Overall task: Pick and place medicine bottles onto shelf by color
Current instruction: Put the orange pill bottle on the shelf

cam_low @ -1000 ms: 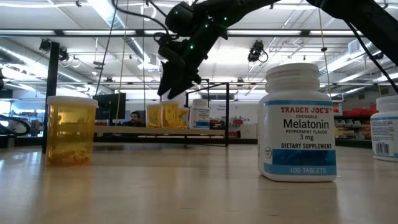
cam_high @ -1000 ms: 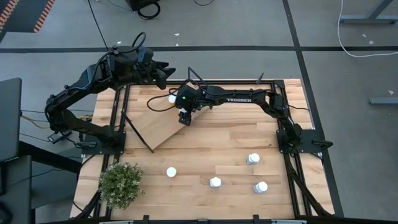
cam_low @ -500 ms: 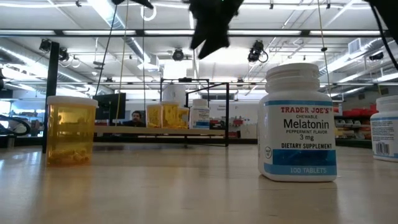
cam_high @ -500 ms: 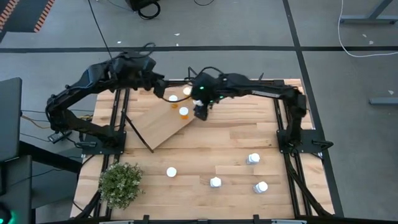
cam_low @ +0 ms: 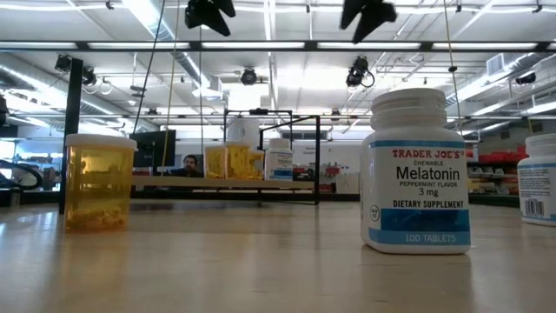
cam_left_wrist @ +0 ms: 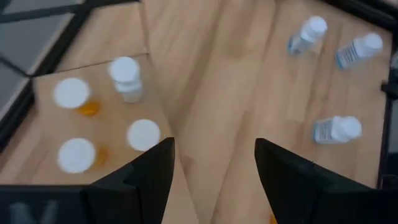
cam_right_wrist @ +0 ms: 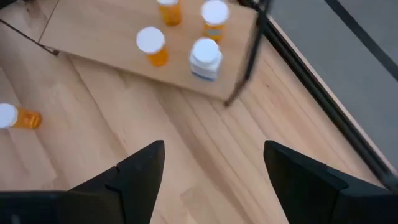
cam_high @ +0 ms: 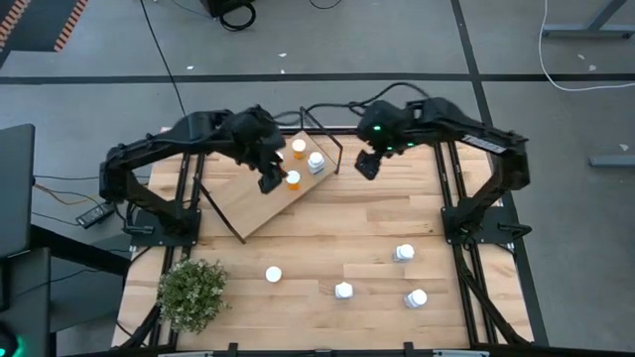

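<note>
Tools both spread and empty: left tool [cam_high: 270,183] over the shelf [cam_high: 243,208], right tool [cam_high: 366,165] just beside it. Four bottles [cam_high: 316,162] stand there; four wait on the bench [cam_high: 327,223]. Next, probably, fetching another bottle [cam_high: 343,291].

The left gripper [cam_left_wrist: 211,168] fingers stand apart, holding nothing. Beyond them, four white-capped bottles stand on the shelf [cam_left_wrist: 43,124]: three orange [cam_left_wrist: 73,95] and one white [cam_left_wrist: 126,78]. Three white bottles [cam_left_wrist: 336,129] lie on the table [cam_left_wrist: 249,81], well apart from the shelf.
</note>
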Tool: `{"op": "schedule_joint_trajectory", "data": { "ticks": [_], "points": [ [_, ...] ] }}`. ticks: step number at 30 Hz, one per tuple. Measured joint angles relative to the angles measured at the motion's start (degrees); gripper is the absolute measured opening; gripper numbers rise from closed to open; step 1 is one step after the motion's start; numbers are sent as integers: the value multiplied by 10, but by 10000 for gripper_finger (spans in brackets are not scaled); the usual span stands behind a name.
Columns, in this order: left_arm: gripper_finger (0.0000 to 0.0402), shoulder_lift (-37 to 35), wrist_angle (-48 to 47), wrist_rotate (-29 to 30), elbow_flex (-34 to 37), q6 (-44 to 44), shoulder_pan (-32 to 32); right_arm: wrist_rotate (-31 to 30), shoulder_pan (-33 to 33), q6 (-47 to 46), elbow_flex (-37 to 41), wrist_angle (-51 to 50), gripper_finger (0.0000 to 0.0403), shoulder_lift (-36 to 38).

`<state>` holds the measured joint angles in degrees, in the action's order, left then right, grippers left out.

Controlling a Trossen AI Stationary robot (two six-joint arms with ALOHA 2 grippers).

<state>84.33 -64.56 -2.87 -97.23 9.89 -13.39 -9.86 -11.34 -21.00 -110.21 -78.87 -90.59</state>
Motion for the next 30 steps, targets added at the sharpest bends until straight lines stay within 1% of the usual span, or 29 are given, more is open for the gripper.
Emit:
{"op": "schedule_joint_trajectory", "data": {
  "ticks": [3, 6, 9, 12, 14, 16, 19, 21, 25, 30],
  "points": [
    [229, 13, -1, -13, 0, 32, 25, -13, 12, -31, 0, -34, 282, 27],
    [228, 20, -2, -44, 0, 51, 46, -34, 32, -44, 0, -60, 282, 51],
    [224, 34, -11, -61, 0, 49, 68, -68, 52, -35, 0, -65, 282, 72],
    [219, 53, -36, -93, 0, 45, 89, -96, 63, -31, 0, -64, 282, 86],
    [218, 69, -56, -103, 0, 36, 106, -99, 64, -31, 0, -64, 282, 94],
    [221, 86, -71, -104, 0, 14, 125, -88, 67, -41, 0, -66, 282, 100],
    [235, 108, -83, -112, 0, 18, 149, -80, 81, -46, 0, -74, 282, 110],
    [249, 121, -83, -126, 0, 30, 167, -82, 91, -31, 0, -80, 282, 114],
    [282, 150, -85, -128, 0, 51, 210, -122, 105, -12, 0, -80, 282, 115],
    [318, 171, -96, -130, 1, 63, 256, -126, 117, -56, 0, -81, 282, 115]
  ]
}}
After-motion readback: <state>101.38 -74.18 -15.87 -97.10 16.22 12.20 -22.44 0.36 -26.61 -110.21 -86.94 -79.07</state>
